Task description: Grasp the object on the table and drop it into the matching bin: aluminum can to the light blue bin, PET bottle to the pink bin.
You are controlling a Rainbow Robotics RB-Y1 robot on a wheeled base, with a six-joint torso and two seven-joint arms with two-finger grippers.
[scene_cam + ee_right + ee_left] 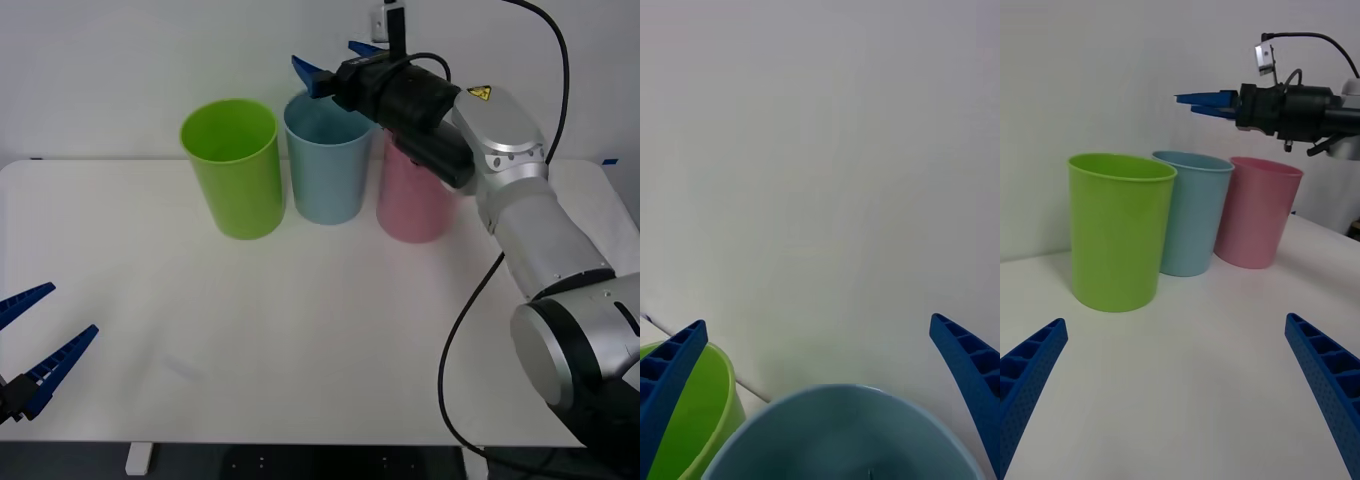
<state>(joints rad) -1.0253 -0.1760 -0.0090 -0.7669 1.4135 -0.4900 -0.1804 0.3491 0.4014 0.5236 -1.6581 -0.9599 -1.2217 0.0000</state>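
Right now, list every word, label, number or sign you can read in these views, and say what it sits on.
No readable words or numbers anywhere.
Yellow triangular warning sign: on the right arm's wrist housing, symbol too small to make out.
Lime green bin, light blue bin, pink bin: no labels visible.

- Your right arm (530, 230) has silver-grey rounded shells with a black wrist section.
- It carries a yellow warning triangle (479, 93).
- Black cables (470, 300) loop alongside.
- Both jaws have blue, ribbed fingers (1322, 375).
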